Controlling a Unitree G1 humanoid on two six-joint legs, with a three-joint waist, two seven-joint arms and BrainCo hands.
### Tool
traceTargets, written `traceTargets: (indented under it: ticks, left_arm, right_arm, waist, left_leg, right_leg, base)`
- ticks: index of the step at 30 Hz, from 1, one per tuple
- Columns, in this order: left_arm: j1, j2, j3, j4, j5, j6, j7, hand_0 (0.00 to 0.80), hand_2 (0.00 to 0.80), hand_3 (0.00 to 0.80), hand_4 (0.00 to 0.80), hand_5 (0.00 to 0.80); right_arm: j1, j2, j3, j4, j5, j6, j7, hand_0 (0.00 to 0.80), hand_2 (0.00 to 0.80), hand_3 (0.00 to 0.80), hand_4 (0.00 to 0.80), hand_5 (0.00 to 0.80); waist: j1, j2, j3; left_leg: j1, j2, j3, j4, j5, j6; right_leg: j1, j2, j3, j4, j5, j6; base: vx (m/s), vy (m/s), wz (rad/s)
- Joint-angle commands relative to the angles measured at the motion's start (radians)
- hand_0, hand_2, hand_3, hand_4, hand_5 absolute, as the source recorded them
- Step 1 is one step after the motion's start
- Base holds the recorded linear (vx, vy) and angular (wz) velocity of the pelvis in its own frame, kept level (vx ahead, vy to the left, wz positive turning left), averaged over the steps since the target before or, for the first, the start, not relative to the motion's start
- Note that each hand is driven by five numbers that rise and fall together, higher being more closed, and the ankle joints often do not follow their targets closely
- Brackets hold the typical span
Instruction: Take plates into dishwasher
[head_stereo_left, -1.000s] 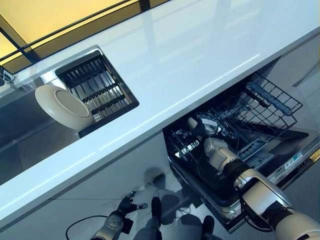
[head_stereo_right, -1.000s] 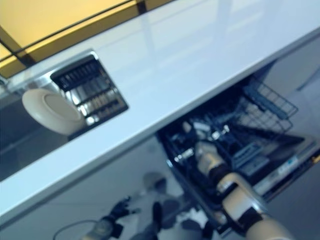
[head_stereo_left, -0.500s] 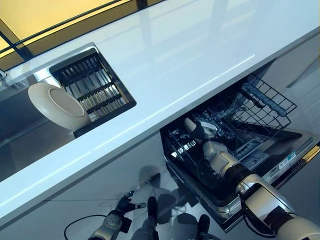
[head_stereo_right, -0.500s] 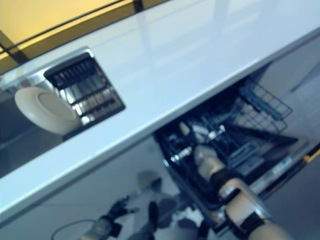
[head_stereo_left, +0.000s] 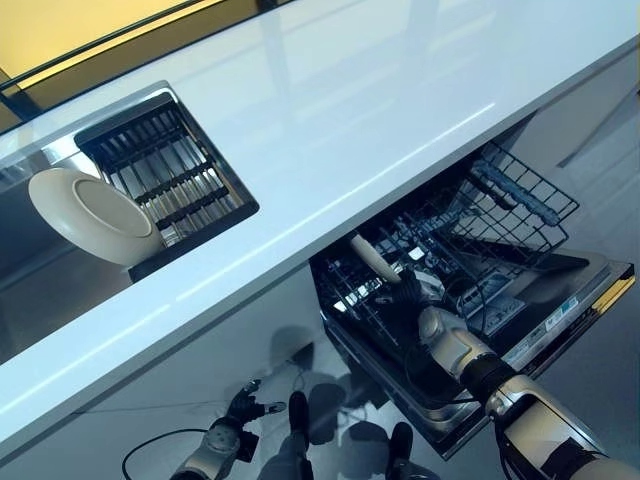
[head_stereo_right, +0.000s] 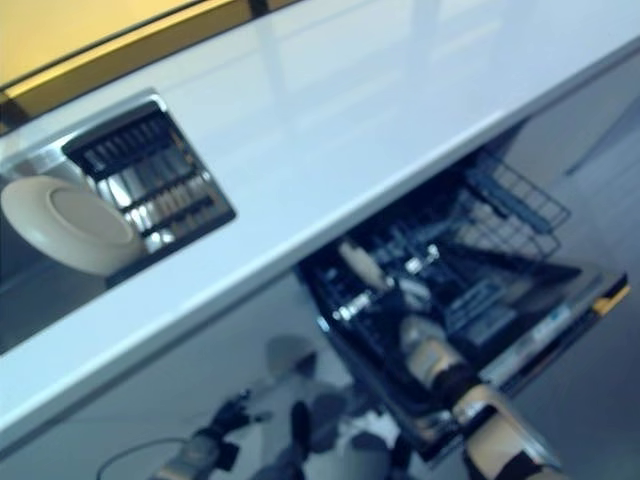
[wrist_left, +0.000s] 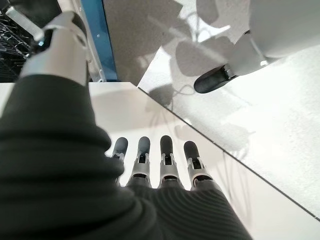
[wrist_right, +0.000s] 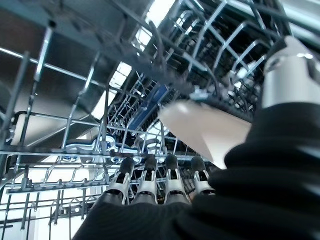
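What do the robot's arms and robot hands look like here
Both arms are silver-grey, with darker bands at the joints. Each robot hand has silver fingers ending in dark rounded tips, plus a separate thumb, and a dark ribbed cover over its back and wrist. The left robot hand shows this closely in its wrist view; the right robot hand looks the same.

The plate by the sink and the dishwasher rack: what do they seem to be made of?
The plate looks like glazed ceramic: cream, smooth, with a soft sheen and a thick rim; it could be melamine. The rack looks like coated steel wire: thin dark rods crossing in a grid, with a dull grey coating.
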Motion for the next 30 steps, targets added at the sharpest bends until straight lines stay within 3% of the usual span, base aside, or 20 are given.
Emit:
traceTargets:
  ticks: [1,18,30]
  left_arm:
    - [-0.034,0.000,0.033,-0.005,0.005,0.001,0.021,0.000,0.000,0.000,0.000,0.000]
    - [0.012,-0.011,0.093,-0.002,0.030,0.007,0.025,0.000,0.000,0.000,0.000,0.000]
    - [0.105,-0.006,0.167,-0.006,0.029,-0.011,0.038,0.000,0.000,0.000,0.000,0.000]
  right_arm:
    - [0.027,-0.049,-0.036,-0.086,0.035,-0.003,-0.026,0.000,0.000,0.000,0.000,0.000]
    - [0.208,-0.052,-0.156,-0.330,0.083,-0.085,-0.062,0.000,0.000,0.000,0.000,0.000]
    - [0.492,-0.112,-0.324,-0.486,0.164,-0.158,-0.078,0.000,0.000,0.000,0.000,0.000]
  waist:
    - [-0.018,-0.031,0.023]
    - [-0.057,-0.060,0.000]
    - [-0.093,-0.080,-0.030]
  left_leg:
    - [0.045,0.007,0.030,-0.003,-0.080,-0.047]
    - [0.078,0.031,0.044,0.001,-0.082,-0.051]
    - [0.109,0.053,0.064,0.006,-0.080,-0.055]
  right_leg:
    - [-0.019,0.010,0.004,-0.015,0.039,0.000]
    - [0.021,0.041,0.039,-0.032,0.032,-0.002]
    - [0.059,0.059,0.066,-0.031,0.017,-0.002]
  base:
    - [0.008,0.002,-0.04]
    - [0.003,-0.010,-0.06]
    - [0.018,0.001,-0.02]
